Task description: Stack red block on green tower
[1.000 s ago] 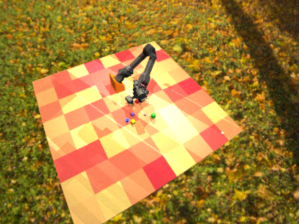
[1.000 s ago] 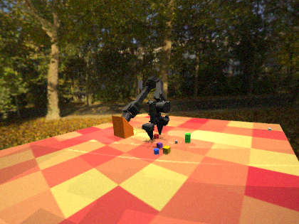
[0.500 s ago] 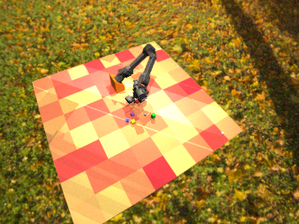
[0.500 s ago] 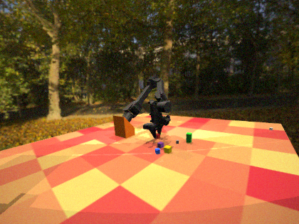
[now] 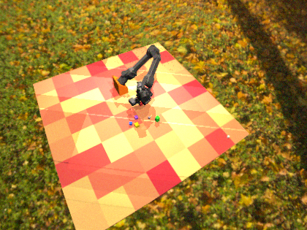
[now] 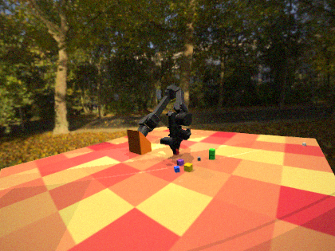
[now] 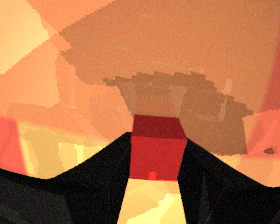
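From the top view the small red cube [image 7: 156,153] is nearly hidden under the black end effector [image 7: 156,160], whose fingers clamp its sides.

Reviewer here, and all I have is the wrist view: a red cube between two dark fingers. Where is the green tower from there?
Observer: The top view shows the green tower standing apart from the gripper, on the checkered mat, nearer the mat's middle.
Operator: Anything else close by?
Observer: Yes. In the exterior view a small purple cube, a small blue cube and a small yellow cube sit in a cluster beside the tower.
Operator: Is the red cube lifted?
Observer: The exterior view shows the gripper low over the mat, shut on the red cube; I cannot tell whether it has left the surface.
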### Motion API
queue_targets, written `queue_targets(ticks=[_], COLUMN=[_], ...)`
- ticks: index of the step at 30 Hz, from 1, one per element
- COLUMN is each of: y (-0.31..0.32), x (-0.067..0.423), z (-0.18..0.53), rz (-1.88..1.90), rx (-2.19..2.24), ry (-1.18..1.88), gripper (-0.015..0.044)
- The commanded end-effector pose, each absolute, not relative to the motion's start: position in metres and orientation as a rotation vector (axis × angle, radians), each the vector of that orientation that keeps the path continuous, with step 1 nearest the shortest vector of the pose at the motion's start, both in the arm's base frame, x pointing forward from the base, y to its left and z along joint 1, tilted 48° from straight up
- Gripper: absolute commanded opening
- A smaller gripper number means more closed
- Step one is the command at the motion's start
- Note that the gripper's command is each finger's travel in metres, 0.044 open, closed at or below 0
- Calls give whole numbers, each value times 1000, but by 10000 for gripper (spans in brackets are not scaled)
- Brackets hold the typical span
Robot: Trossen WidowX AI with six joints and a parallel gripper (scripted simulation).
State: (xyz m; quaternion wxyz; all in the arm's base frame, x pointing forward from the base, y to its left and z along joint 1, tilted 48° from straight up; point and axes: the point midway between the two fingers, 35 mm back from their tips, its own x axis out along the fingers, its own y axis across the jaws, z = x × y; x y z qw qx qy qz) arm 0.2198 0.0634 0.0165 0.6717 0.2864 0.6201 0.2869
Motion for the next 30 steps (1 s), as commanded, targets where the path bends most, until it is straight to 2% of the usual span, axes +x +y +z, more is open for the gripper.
queue_targets(ticks=[1,24,30], y=[55,-21,-20], x=[222,214,214], z=[23,91,90], rz=[643,641,640], rx=[641,640,645], ry=[1389,1391,1390], gripper=[0,0,0])
